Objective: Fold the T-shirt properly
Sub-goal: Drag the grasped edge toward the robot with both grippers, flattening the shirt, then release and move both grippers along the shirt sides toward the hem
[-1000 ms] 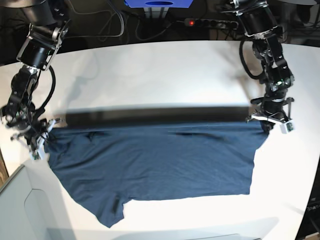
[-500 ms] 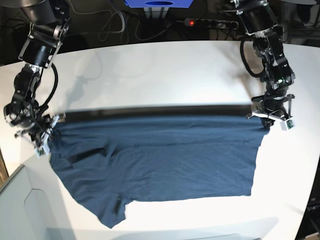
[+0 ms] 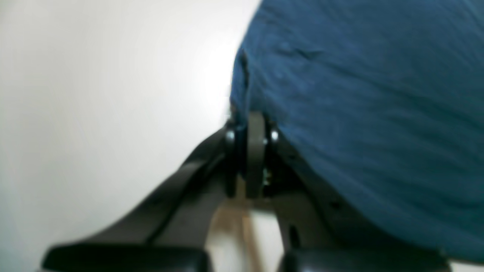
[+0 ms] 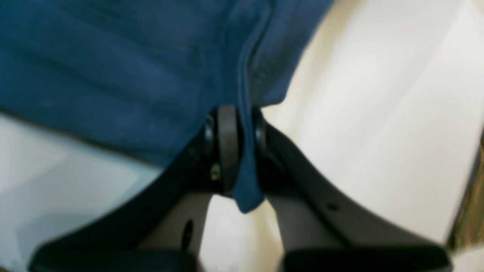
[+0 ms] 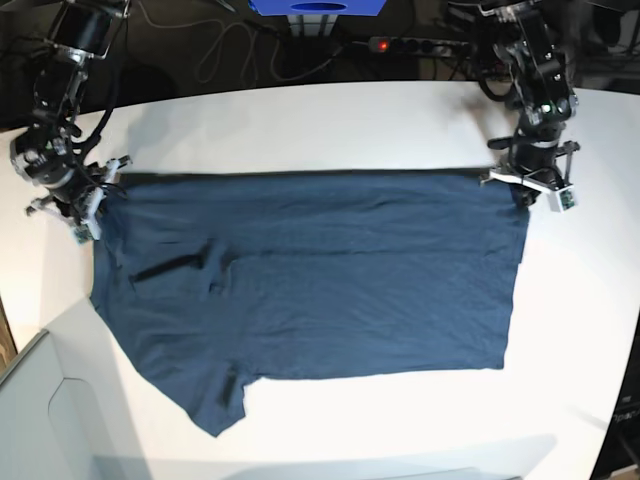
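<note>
The dark navy T-shirt (image 5: pixel 320 280) lies spread on the white table (image 5: pixel 300 120), with one sleeve pointing to the near left. My left gripper (image 5: pixel 527 192) is at the cloth's far right corner, shut on the edge of the T-shirt (image 3: pixel 359 94); its jaws (image 3: pixel 250 124) pinch the hem in the left wrist view. My right gripper (image 5: pixel 88 208) is at the far left corner. In the right wrist view, a fold of the T-shirt (image 4: pixel 113 68) passes between its shut jaws (image 4: pixel 234 117) and hangs below them.
A power strip (image 5: pixel 420 45) with a red light and loose cables lie behind the table's far edge, beside a blue object (image 5: pixel 318 7). A pale grey bin (image 5: pixel 40 420) stands at the near left corner.
Both grippers have moved toward the far side of the table, dragging the shirt's held edge with them. The cloth now lies flatter and further back, and the shadow under its edge is narrower.
</note>
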{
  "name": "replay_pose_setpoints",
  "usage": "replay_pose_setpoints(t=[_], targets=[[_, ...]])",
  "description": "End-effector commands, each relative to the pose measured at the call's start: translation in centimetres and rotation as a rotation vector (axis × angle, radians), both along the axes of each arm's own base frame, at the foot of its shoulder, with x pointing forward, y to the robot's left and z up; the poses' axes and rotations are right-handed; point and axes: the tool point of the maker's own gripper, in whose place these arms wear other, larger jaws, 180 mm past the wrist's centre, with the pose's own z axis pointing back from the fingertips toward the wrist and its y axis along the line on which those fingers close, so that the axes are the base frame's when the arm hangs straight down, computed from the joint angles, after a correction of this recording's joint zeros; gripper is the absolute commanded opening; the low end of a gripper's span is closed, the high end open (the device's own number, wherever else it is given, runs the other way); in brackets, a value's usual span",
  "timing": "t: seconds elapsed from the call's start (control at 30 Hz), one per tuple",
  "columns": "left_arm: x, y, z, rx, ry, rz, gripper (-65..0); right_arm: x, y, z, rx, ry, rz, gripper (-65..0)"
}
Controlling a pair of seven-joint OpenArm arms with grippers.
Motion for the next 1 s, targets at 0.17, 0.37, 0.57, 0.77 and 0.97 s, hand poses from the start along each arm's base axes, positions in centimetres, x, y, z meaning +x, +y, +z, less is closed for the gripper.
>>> replay_pose_setpoints(t=[0.17,0.37,0.57,0.77,0.97], targets=[[-2.7,0.0,0.5,0.043,0.019,-0.012,-65.0,-2.3,-1.8,1.2,-0.056,-0.005,-0.024,-64.8],[-5.3,-0.5,-0.3,0.038,0.068,-0.010,-65.0,-4.0,-1.6,0.1,-0.057,0.040,-0.016,-64.8],[-8.2,-0.4,-1.5,0.025,0.129,0.018,-65.0,-5.1,-1.8,-0.4,-0.063,0.069,-0.012,-64.6],[-9.8,0.4,-1.8,0.019,0.151,0.076,-65.0,-6.0,-1.6,-0.1,-0.079,0.076,0.001,-64.5],[-10.5,0.9,-2.2,0.019,0.165,0.095,-65.0,-6.0,-1.5,0.3,-0.088,0.068,0.007,-64.4]])
